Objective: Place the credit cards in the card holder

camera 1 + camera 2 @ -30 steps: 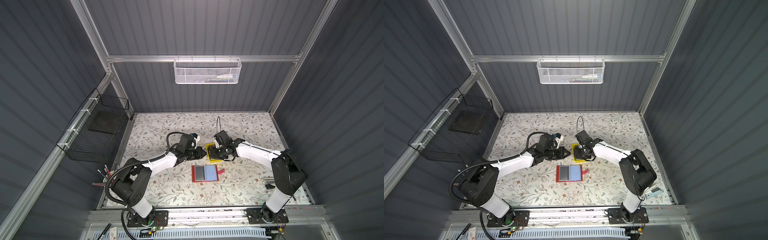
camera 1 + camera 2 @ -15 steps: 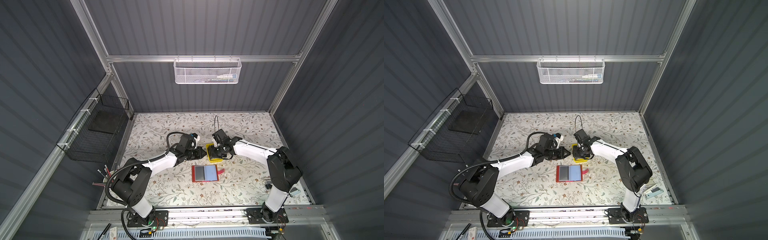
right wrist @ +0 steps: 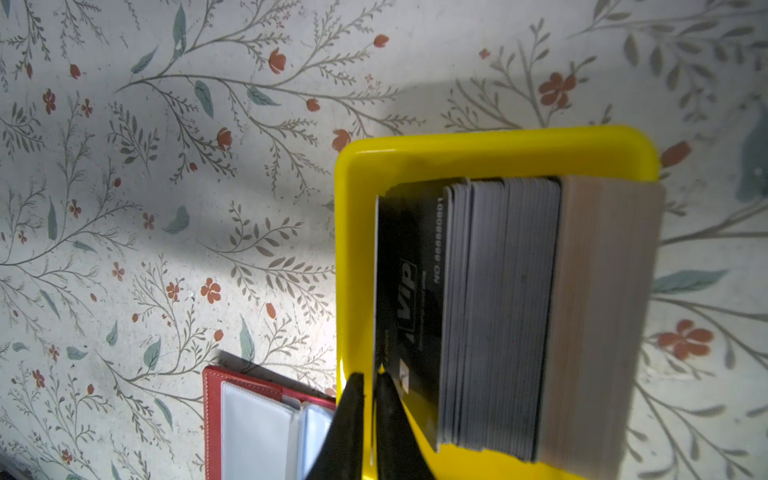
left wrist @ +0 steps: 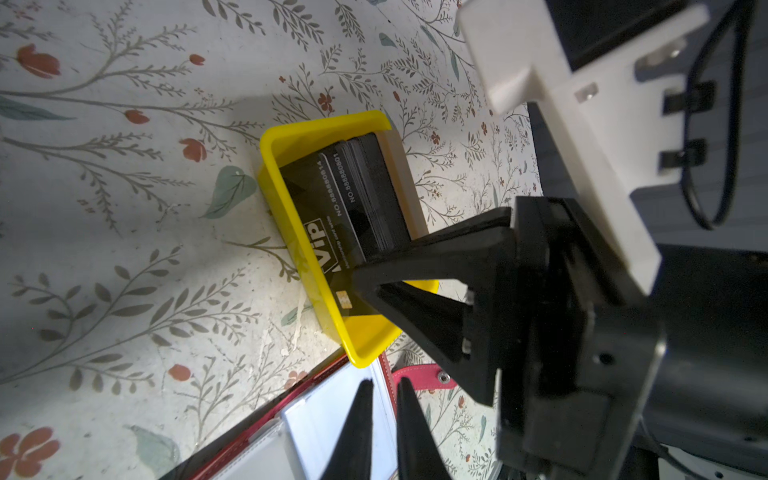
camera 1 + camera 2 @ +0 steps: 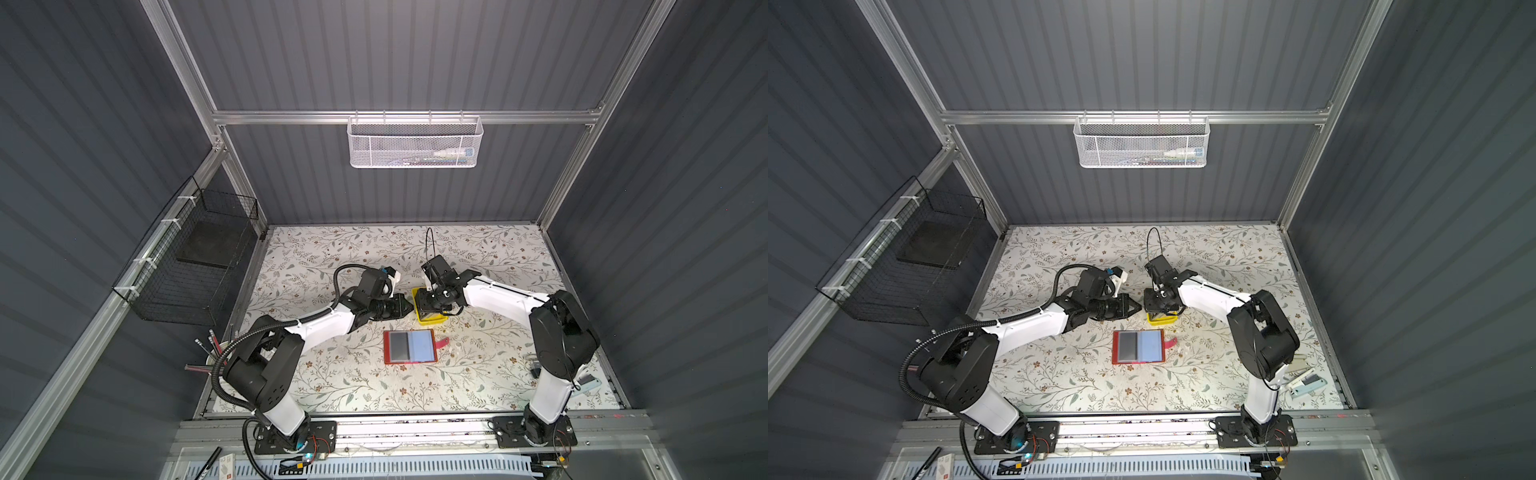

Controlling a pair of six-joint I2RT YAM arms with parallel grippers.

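The floral bench (image 5: 498, 257) carried the card holder (image 5: 409, 347) lying open at its middle, its clear sleeves empty, grey-looking on the left and light blue on the right, and the strap pointing right. Just beyond its far edge sat a yellow tray (image 3: 498, 141) with the credit cards (image 3: 498, 311) standing on edge in a packed row. The right pincer (image 3: 369, 380) was closing on a corner of the front black VIP card (image 3: 409, 282). The left pincer (image 4: 382, 384) hung just left of the tray, its fingers almost together and empty.
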